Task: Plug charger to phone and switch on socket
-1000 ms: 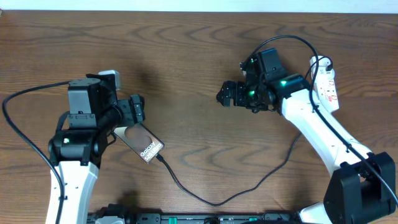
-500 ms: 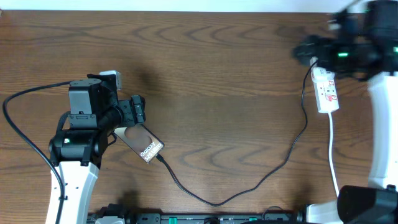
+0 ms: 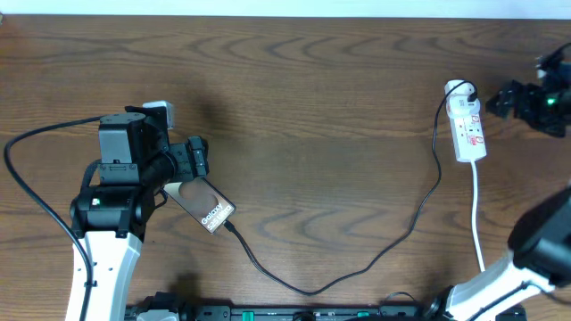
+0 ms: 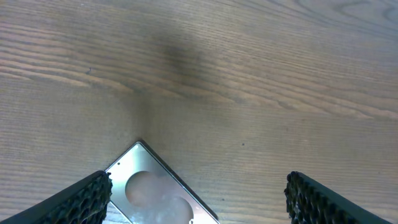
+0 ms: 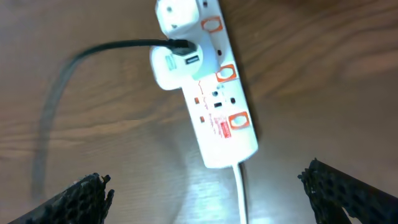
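Note:
The phone (image 3: pixel 205 207) lies flat on the wood at the left, lettering up; one corner of the phone (image 4: pixel 155 190) shows in the left wrist view. My left gripper (image 3: pixel 194 160) hovers over its upper end, open, its fingers (image 4: pixel 81 199) either side and apart from it. The black charger (image 3: pixel 312 289) cable runs from the phone's lower end in a long loop to the white socket (image 3: pixel 468 125) at the right. In the right wrist view the charger (image 5: pixel 106 46) enters a white adapter on the socket (image 5: pixel 214 106). My right gripper (image 3: pixel 493 101) hangs open just right of the socket, holding nothing.
The socket's white cord (image 3: pixel 478 214) trails toward the table's front edge. A black rail (image 3: pixel 268 314) lines that front edge. The left arm's black cable (image 3: pixel 36 138) loops at the far left. The brown table's far edge (image 3: pixel 285 14) runs along the top.
My right arm has swung from the middle of the table out to the far right, beside the socket. The left arm, phone and charger have not moved.

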Motion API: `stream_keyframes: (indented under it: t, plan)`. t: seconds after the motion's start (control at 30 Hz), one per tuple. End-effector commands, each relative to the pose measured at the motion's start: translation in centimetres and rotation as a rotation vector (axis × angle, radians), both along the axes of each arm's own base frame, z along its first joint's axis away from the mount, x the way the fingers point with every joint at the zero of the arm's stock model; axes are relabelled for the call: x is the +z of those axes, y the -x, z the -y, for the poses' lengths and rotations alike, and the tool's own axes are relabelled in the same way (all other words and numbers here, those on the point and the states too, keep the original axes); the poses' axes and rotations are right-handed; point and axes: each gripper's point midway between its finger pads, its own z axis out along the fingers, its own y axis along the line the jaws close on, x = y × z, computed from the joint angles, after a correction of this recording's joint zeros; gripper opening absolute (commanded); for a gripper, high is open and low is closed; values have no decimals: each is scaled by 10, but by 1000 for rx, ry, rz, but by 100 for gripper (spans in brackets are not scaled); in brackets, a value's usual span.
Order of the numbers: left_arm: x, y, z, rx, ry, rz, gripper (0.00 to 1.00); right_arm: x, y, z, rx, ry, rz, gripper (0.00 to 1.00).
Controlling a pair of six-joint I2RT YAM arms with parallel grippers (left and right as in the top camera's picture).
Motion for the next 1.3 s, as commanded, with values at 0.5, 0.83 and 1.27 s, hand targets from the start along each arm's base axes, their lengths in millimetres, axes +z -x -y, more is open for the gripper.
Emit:
stream_keyframes:
  t: [0.5,0.83,1.27]
  plan:
    - [3,-1,-2,-4,-24,11,89,-95,-47,-50,321,-202,72,99]
    - [3,-1,-2,-4,-24,11,89,-103,-46,-37,312,-113,36,99]
    - [3,-1,-2,-5,-24,11,89,-112,-42,-54,340,-193,67,99]
